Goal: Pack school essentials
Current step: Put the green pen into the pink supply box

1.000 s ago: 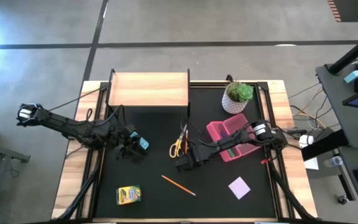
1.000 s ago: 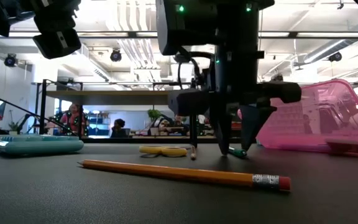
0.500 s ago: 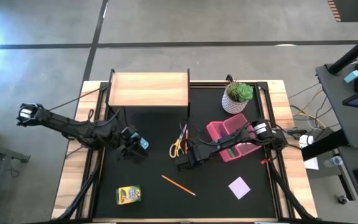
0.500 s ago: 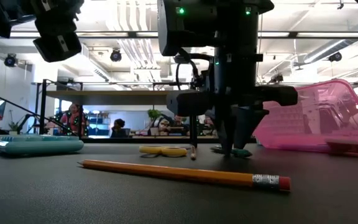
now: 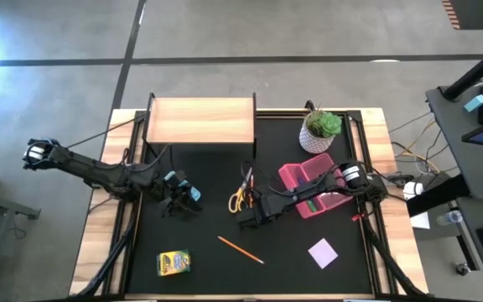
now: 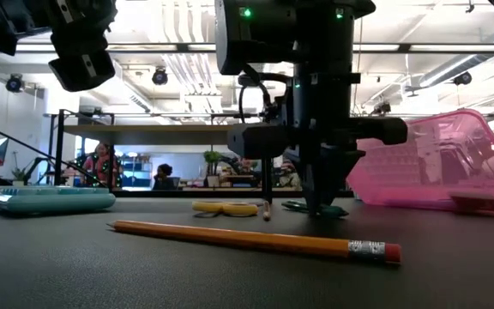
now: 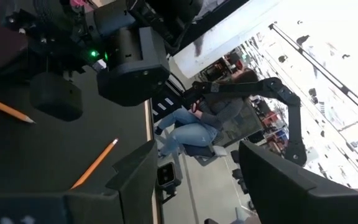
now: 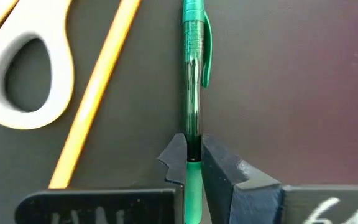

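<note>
My right gripper (image 8: 193, 158) stands at the table's middle (image 5: 252, 220), shut on a green translucent pen (image 8: 193, 74) that lies on the black mat. Next to it lie yellow-handled scissors (image 5: 240, 198) and a thin orange pencil (image 8: 95, 93). A second orange pencil (image 5: 240, 249) lies nearer the front edge, a yellow crayon box (image 5: 173, 262) at front left, and a lilac note pad (image 5: 323, 252) at front right. My left gripper (image 5: 179, 201) hangs open above the mat's left part, holding nothing. My right gripper pinches the pen's barrel (image 8: 193, 127) between its two fingers, away from the clip end (image 8: 205, 56). The fingers (image 6: 320, 199) come from above, pointing down, and lie across the pen. The pen lies flat on the mat.
A pink translucent case (image 5: 313, 186) lies tilted right of my right gripper, with a potted plant (image 5: 319, 130) behind it. A wooden-topped shelf (image 5: 199, 120) stands at the far edge. In the low view a person (image 6: 101, 163) shows in the room beyond the table.
My right gripper has shut on the green pen: its fingers stood apart on either side of the pen a second ago and are now together on it. The pen has stayed on the mat.
</note>
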`<move>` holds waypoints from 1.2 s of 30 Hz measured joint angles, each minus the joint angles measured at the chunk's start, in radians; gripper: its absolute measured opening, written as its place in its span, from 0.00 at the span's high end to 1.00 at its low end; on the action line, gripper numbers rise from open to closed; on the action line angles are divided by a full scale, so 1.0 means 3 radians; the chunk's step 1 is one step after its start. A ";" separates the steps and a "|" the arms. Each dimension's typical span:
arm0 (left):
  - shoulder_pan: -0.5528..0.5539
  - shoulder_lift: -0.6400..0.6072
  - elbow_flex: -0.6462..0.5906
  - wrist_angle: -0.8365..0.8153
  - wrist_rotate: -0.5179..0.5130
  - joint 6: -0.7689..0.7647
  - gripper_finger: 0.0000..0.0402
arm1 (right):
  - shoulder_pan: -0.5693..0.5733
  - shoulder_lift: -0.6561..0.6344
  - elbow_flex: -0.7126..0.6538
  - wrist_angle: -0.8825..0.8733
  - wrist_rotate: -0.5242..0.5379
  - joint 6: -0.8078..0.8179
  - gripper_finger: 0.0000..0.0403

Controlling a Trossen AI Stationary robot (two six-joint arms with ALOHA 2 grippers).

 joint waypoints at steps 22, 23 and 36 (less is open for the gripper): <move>-0.0001 -0.0004 0.0000 -0.0002 0.0000 0.0090 0.48 | 0.0152 -0.0897 0.0042 -0.0506 0.0379 -0.0138 0.96; 0.0000 -0.0004 0.0000 -0.0003 0.0000 0.0089 0.48 | 0.0161 -0.0948 0.0042 -0.0588 0.0407 -0.0089 0.96; 0.0000 -0.0004 0.0000 -0.0007 0.0000 0.0087 0.48 | 0.0274 -0.1445 -0.0002 -0.1668 0.0448 0.0536 0.96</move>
